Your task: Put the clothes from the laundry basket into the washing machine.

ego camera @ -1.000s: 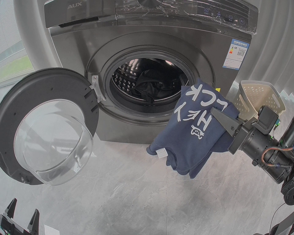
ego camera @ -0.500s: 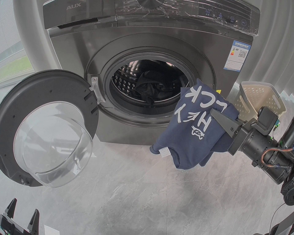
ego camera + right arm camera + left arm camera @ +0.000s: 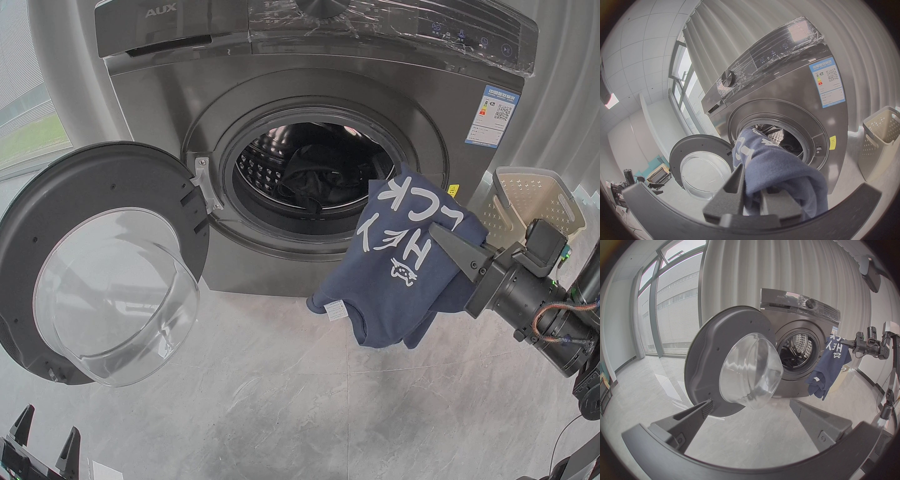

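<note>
Head view first: the right gripper [image 3: 450, 245] is clamped onto a navy shirt [image 3: 394, 262] with white lettering. It holds the shirt in the air just in front of the washing machine [image 3: 162, 106], to the right of the round opening, and the cloth hangs free above the floor [image 3: 250, 387]. The door [image 3: 94, 181] stands swung wide to the left, and a dark garment [image 3: 312, 178] lies inside the drum. The laundry basket [image 3: 531, 194] sits on the floor beside the machine's right flank, behind that arm. Down at the lower left, the left gripper [image 3: 49, 431] pokes up low, well apart from everything. Over to the left wrist view: the left gripper [image 3: 750, 402] has its fingers spread wide with nothing between them, the door [image 3: 709, 343] ahead of it and the navy shirt [image 3: 831, 365] dangling farther off. Right wrist view now: the right gripper [image 3: 753, 190] pinches a bunched fold of the navy shirt [image 3: 775, 162], which drapes over it before the opening, with the laundry basket [image 3: 881, 140] off to the side.
</note>
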Tool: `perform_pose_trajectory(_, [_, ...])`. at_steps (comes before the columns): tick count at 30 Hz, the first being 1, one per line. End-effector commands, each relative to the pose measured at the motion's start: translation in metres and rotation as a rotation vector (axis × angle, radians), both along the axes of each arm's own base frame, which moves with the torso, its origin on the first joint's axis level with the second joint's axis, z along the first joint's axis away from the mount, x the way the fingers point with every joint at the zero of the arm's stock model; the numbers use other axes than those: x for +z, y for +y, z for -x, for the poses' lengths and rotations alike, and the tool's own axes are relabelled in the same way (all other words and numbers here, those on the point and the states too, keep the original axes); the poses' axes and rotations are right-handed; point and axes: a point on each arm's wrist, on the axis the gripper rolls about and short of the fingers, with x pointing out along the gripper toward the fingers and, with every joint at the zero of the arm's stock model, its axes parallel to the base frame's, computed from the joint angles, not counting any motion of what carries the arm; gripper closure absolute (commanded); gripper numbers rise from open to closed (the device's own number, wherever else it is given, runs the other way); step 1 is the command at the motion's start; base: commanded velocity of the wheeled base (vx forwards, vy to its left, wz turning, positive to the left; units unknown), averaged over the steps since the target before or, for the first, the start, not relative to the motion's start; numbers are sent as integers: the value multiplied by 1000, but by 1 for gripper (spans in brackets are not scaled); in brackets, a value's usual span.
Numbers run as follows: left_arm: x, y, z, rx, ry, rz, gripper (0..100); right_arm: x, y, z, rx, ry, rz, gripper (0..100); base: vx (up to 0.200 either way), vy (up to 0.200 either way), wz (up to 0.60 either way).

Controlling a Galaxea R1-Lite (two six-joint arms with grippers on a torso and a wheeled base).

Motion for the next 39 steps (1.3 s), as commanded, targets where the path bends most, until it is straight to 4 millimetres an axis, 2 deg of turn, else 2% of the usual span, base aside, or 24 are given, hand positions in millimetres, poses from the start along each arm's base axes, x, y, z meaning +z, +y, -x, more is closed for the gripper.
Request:
perform_pose_trajectory(1, [-5,0,0,0,-1,0,0,-1,0,0,0,2,2,100,0,0,0])
perform_pose_trajectory(9, [-5,0,0,0,-1,0,0,-1,0,0,0,2,2,100,150,0,0])
perform_pose_trajectory(24, [-5,0,0,0,-1,-3,0,-4,2,-2,0,10,9,100,0,0,0])
perform_pose_trajectory(27, [-5,0,0,0,-1,-5,0,-2,3,-2,5,6,5,100,0,-200,0])
perform_pose_trajectory(34, [-5,0,0,3,-3,-39,0,2,14,3,51,-1,-2,100,0,0,0])
perform_pose_trajectory(39, [-5,0,0,-1,-3,-48,0,0,39,-1,45,15,-12,100,0,0,0])
